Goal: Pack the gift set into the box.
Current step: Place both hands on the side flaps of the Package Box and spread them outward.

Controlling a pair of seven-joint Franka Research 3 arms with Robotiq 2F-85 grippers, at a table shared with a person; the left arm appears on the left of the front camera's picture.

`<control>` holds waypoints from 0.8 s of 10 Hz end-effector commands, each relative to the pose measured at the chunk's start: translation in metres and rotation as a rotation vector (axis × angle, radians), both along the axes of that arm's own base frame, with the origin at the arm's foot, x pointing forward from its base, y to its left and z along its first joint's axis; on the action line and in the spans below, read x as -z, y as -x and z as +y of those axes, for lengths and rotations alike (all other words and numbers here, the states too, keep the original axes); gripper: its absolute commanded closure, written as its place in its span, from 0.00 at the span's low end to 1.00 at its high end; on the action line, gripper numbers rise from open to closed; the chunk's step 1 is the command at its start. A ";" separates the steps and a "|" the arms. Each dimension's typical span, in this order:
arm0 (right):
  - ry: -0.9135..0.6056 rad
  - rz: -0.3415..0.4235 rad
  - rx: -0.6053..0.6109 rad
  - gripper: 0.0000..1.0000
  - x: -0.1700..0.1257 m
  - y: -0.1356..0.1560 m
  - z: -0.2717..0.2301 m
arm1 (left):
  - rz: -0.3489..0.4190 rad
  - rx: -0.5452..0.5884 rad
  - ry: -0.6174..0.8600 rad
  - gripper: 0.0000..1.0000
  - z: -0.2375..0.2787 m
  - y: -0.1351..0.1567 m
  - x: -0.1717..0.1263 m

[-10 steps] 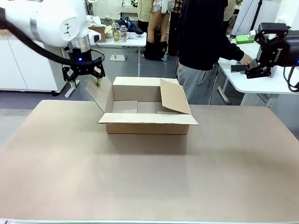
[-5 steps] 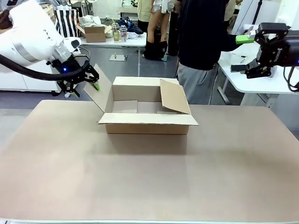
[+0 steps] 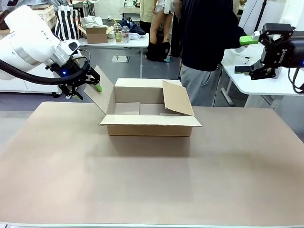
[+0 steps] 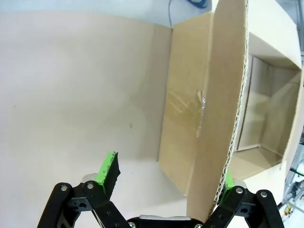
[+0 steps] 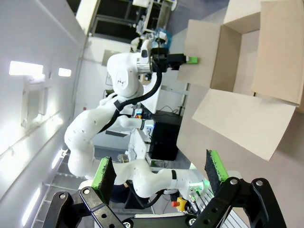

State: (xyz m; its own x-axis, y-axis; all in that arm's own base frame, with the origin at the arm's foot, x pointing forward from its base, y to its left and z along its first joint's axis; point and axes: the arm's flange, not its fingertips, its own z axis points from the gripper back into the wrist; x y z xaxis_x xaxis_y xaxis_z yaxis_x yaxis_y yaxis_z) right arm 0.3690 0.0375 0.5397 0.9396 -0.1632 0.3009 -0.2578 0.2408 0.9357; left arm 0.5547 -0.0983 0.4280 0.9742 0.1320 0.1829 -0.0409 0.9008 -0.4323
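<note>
The box, a plain brown carton, sits open at mid-table with its right flap leaning inward. Its left flap stands tilted outward. My left gripper is open at that flap's outer edge. In the left wrist view the flap runs up between the spread green pads of the left gripper. My right gripper hangs open and empty off the table's far right; the right wrist view shows this gripper facing the box. The gift set is not identifiable.
A person stands behind the box, one arm stretched behind the green pad of my right gripper. A white side table carries a dark object. Bare brown tabletop spreads in front of the box.
My left arm tilted, bringing its gripper down beside the left flap. The person's hand moved from the side table to behind my right gripper's green pad. The right gripper held still.
</note>
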 end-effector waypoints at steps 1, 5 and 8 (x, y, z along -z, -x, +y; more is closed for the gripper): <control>-0.004 -0.028 -0.007 0.00 0.000 -0.001 0.001 | 0.004 -0.019 -0.022 0.00 -0.003 0.001 -0.005; 0.526 -0.017 -0.131 0.00 -0.020 -0.085 0.112 | 0.004 -0.019 -0.022 0.00 -0.003 0.001 -0.005; 1.015 0.027 -0.144 0.00 0.004 -0.143 0.213 | 0.004 -0.019 -0.022 0.00 -0.003 0.001 -0.005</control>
State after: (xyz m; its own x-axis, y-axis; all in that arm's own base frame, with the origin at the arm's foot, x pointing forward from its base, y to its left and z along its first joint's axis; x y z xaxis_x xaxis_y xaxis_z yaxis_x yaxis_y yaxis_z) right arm 0.4676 0.2256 0.5450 0.9195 0.1830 0.3479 -0.3712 0.6954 0.6154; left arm 0.5555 -0.1002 0.4304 0.9737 0.1365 0.1824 -0.0478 0.9051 -0.4225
